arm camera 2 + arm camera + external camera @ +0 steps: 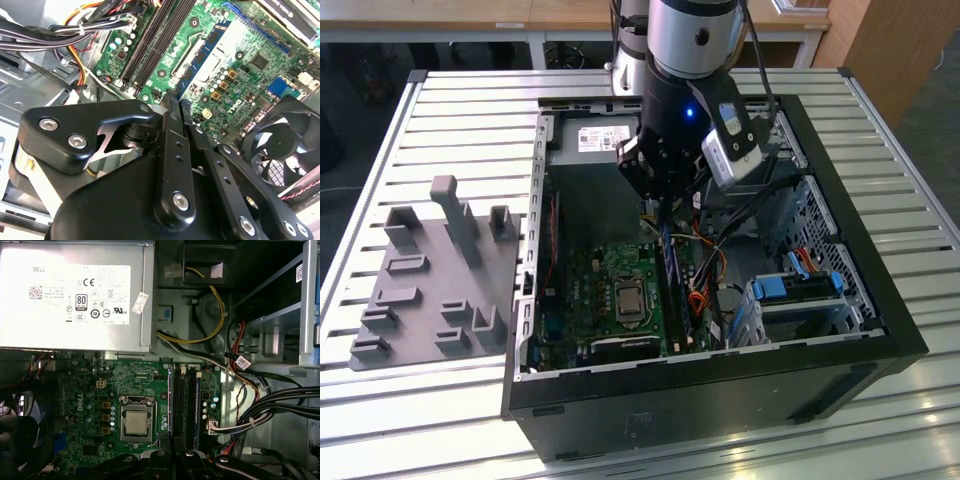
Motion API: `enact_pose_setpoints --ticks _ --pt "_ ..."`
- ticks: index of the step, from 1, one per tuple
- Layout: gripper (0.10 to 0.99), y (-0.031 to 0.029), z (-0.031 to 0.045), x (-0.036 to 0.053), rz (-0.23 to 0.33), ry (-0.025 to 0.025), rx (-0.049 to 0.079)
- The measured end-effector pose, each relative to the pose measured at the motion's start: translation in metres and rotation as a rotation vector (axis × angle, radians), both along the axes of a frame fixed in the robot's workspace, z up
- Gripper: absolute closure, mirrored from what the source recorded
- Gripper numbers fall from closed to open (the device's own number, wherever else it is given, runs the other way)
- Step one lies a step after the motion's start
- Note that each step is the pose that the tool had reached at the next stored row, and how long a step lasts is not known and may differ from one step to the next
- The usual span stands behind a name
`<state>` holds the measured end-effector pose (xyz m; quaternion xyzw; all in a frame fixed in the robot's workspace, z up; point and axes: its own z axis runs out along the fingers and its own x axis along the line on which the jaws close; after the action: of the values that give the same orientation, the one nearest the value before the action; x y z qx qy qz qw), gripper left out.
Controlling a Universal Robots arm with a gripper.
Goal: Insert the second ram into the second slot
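Note:
The second ram point(200, 55) is a thin blue-green board seen nearly edge-on, running away from my fingertips over the motherboard. My gripper point(172, 107) is shut on it. In the first wrist view the ram point(170, 405) is a narrow line just on the processor side of the dark memory slots point(185, 405). The same slots point(150, 40) lie beside the cable bundle in the second wrist view. In the exterior view my gripper point(663, 215) hangs inside the open computer case, over the far end of the slot row point(675, 290). I cannot tell whether the ram touches a slot.
The silver power supply point(75, 295) fills the case's far end. The processor socket point(136, 422) sits beside the slots, with a fan point(285, 145) further off. Black and coloured cables point(280, 405) crowd the slots' other side. A grey fixture plate point(430, 280) lies on the exterior view's left.

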<state>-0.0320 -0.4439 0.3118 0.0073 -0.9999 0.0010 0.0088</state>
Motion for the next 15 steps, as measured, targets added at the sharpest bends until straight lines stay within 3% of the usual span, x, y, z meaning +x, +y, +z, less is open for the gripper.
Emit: enact_pose_setpoints --ticks 15 --pt "0.949 0.0000 -0.0133 0.0000 0.000 0.0000 -0.002"
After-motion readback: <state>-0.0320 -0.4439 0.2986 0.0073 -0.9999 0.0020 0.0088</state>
